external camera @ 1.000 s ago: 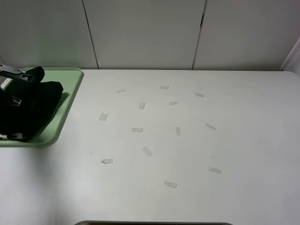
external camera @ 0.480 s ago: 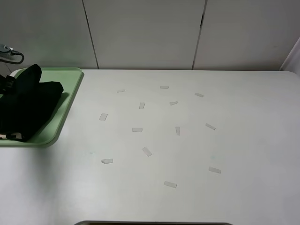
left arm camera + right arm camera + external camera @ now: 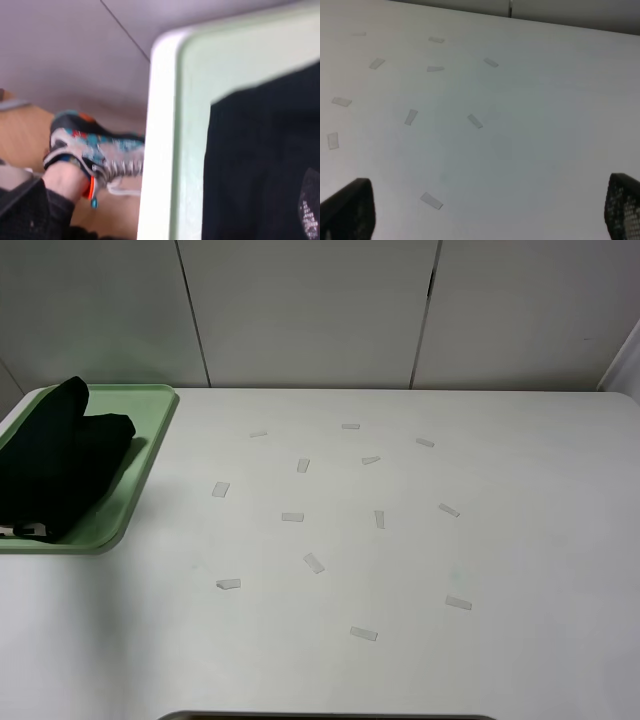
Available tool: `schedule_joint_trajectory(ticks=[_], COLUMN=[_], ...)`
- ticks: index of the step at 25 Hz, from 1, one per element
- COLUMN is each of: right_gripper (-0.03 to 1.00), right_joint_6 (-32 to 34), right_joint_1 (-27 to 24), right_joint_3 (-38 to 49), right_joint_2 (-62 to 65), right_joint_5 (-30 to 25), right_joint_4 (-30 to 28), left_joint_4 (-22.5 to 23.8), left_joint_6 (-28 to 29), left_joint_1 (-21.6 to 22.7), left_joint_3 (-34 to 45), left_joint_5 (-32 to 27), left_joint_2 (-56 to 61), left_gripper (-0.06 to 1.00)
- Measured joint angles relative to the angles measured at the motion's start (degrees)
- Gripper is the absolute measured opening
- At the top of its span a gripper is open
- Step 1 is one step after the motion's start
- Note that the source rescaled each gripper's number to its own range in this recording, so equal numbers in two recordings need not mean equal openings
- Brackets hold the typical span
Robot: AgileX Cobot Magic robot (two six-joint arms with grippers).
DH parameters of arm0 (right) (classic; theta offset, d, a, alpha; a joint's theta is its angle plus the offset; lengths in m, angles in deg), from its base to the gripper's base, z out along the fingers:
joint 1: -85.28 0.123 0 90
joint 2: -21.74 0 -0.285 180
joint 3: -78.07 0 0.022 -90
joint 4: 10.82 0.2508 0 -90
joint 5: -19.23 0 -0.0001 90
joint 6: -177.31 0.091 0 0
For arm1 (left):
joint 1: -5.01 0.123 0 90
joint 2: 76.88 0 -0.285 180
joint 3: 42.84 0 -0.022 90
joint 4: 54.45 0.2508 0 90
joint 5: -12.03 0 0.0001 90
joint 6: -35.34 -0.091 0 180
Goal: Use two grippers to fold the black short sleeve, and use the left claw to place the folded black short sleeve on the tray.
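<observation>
The black short sleeve (image 3: 55,470) lies folded in a bundle on the pale green tray (image 3: 150,440) at the table's far left. Neither arm shows in the exterior high view. The left wrist view looks down on a corner of the tray (image 3: 190,125) and the black short sleeve (image 3: 260,160). The left claw (image 3: 167,212) is open, with its fingertips (image 3: 307,210) at the frame's edges and off the cloth. In the right wrist view my right gripper (image 3: 484,207) hangs open over bare table, nothing between its fingers.
Several small pale tape strips (image 3: 314,562) are scattered over the middle of the white table (image 3: 530,540). A grey panelled wall stands behind. Beyond the tray's corner, a person's shoe (image 3: 95,150) rests on the wooden floor.
The left claw opened, let go of the black short sleeve and drew back out of the exterior view to the left. The shirt stays on the tray.
</observation>
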Motion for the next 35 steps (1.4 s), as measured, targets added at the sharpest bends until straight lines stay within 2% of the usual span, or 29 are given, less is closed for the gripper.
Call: schedule_joint_trajectory(ticks=[6,8,14,19,26,30,35], right_gripper=[1.00,1.00,1.00,1.00,1.00,1.00,1.00], right_joint_6=[0.0,0.0,0.0,0.0,0.0,0.0,0.0], right_joint_1=[0.0,0.0,0.0,0.0,0.0,0.0,0.0], right_joint_3=[0.0,0.0,0.0,0.0,0.0,0.0,0.0], right_joint_2=[0.0,0.0,0.0,0.0,0.0,0.0,0.0], right_joint_5=[0.0,0.0,0.0,0.0,0.0,0.0,0.0], right_joint_4=[0.0,0.0,0.0,0.0,0.0,0.0,0.0], left_joint_4=[-4.9,-5.1,-5.4,-6.5,-10.3,-11.2,-11.2], left_joint_6=[0.0,0.0,0.0,0.0,0.0,0.4,2.4], left_joint_1=[-3.3,-5.6,-14.0,-19.9,-20.4,-20.4,-20.4], left_joint_3=[4.5,5.9,7.3,8.3,17.9,21.1,21.6], left_joint_5=[0.3,0.1,-5.7,-16.7,-24.8,-34.1,-45.9], left_joint_2=[14.9,19.3,30.7,38.4,57.7,69.1,78.6], left_gripper=[1.00,1.00,1.00,1.00,1.00,1.00,1.00])
